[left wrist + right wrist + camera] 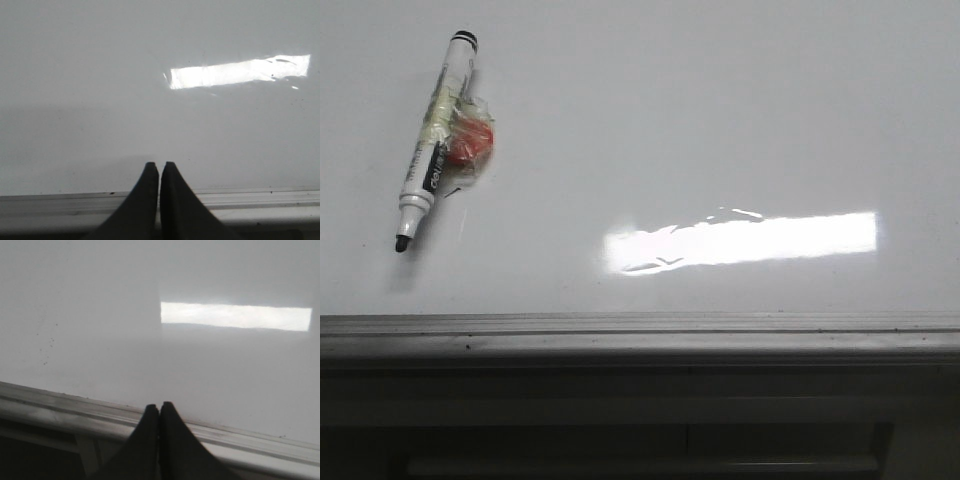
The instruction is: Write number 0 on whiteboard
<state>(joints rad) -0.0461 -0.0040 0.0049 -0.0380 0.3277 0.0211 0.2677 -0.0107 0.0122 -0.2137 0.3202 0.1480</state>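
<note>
Open glossy whiteboard across centre and right, with only a bright light reflection on it. Single obstacle at far left: marker lying tilted, tip toward the near edge, with a taped red lump touching its right side. Grey edge rail bounding the near side.

Left gripper closed, right gripper closed

whiteboard: large, glossy white, lying flat, fills most of the front view
surface: bright rectangular light glare right of centre; no black loop visible in any view
edge rail: grey metal, runs straight along the board's near edge, a few dark specks on it
</note>
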